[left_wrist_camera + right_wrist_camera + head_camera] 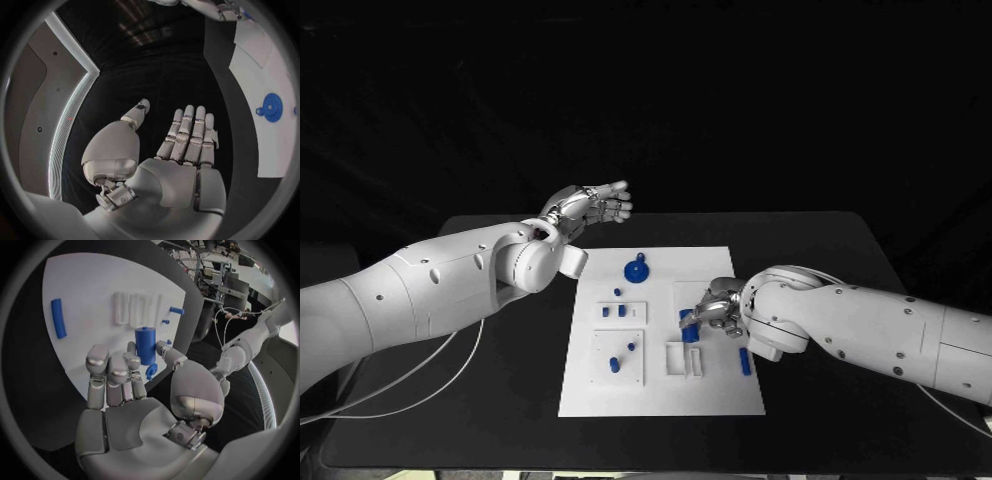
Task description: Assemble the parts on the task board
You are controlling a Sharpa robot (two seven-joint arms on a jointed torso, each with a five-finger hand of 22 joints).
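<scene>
The white task board (661,395) lies in the middle of the black table. My right hand (720,308) is low over the board's right half. Its thumb and a finger pinch an upright blue cylinder (145,344), which also shows beside the hand (687,319). My left hand (589,206) is raised beyond the board's far left corner, fingers (190,131) straight and apart, holding nothing. A round blue disc part (638,269) lies at the board's far end (272,106). A blue bar (744,361) lies flat near the right edge (57,317).
Small blue pegs (616,311) stand in a square plate on the board's left half, with more (632,347) on the plate above it. White slotted blocks (682,358) sit in the middle. Bare black table (834,250) surrounds the board.
</scene>
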